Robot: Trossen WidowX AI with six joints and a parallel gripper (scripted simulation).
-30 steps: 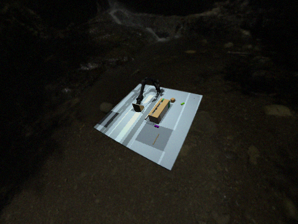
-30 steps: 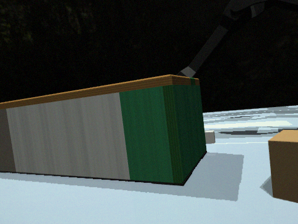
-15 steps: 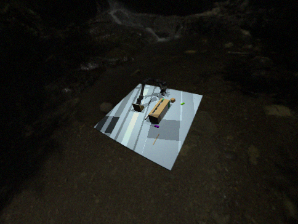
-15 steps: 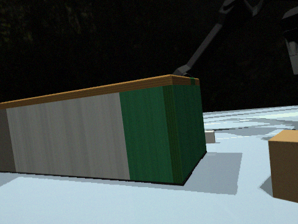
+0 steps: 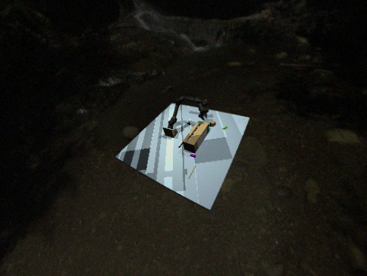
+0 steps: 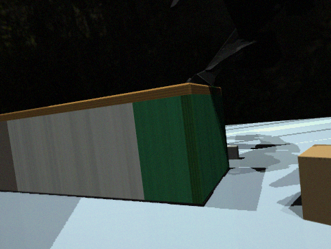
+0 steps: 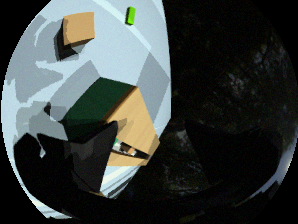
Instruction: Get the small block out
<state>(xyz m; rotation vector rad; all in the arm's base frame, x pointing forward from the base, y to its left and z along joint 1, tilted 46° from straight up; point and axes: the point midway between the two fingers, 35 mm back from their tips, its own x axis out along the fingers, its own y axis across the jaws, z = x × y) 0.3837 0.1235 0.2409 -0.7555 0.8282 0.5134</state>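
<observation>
- A small tan cube [image 5: 212, 123] is resting on the pale surface [image 5: 220, 178].
- A green piece [image 5: 224, 127] is lying nearby, apart from it.
- A purple piece [image 5: 192, 155] and a thin tan stick [image 5: 192, 171] are lying well apart from those two.
</observation>
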